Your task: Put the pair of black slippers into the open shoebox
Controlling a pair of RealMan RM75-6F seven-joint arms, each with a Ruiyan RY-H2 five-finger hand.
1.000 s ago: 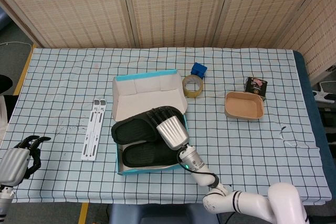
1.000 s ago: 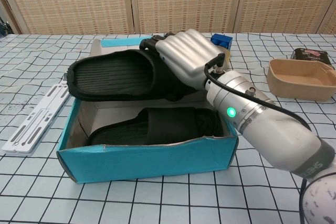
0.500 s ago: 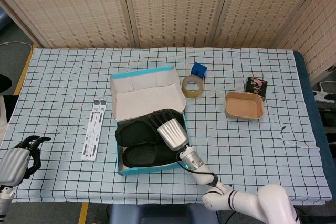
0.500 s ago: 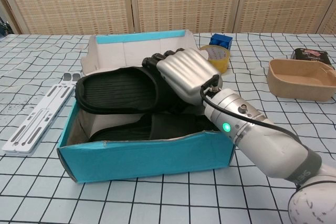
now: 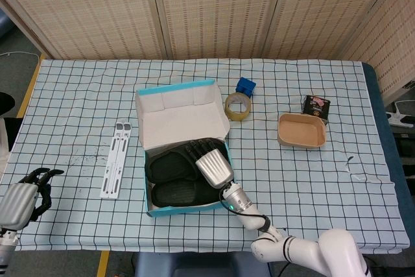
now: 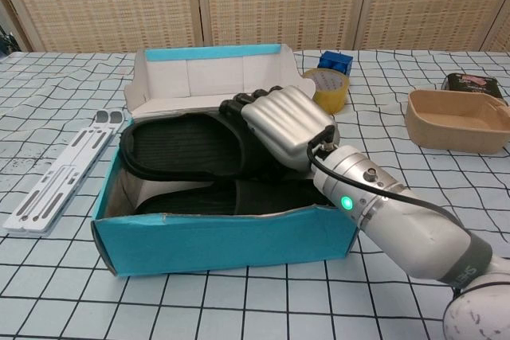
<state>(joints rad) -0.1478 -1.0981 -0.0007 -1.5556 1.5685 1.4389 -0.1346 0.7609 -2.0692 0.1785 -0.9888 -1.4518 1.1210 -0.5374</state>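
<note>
Two black ribbed rubber slippers sit in the open teal cardboard shoebox (image 6: 215, 236): the near slipper (image 6: 231, 197) lies flat along the front wall, while the far slipper (image 6: 187, 145) rests just behind it, its strap end gripped by the right hand (image 6: 283, 125), whose silver-backed dark fingers (image 6: 247, 103) curl around it. At about nine o'clock from the box lies a white slotted plastic strip (image 5: 115, 159), and at the table's lower left edge the left hand (image 5: 23, 199) rests holding nothing, fingers loosely curled and apart. Toward one and two o'clock stand a roll of yellow tape (image 5: 238, 106) right beside the box's open lid, a small blue block (image 5: 245, 85), a tan paper tray (image 5: 301, 130) and a small dark packet (image 5: 316, 106).
</note>
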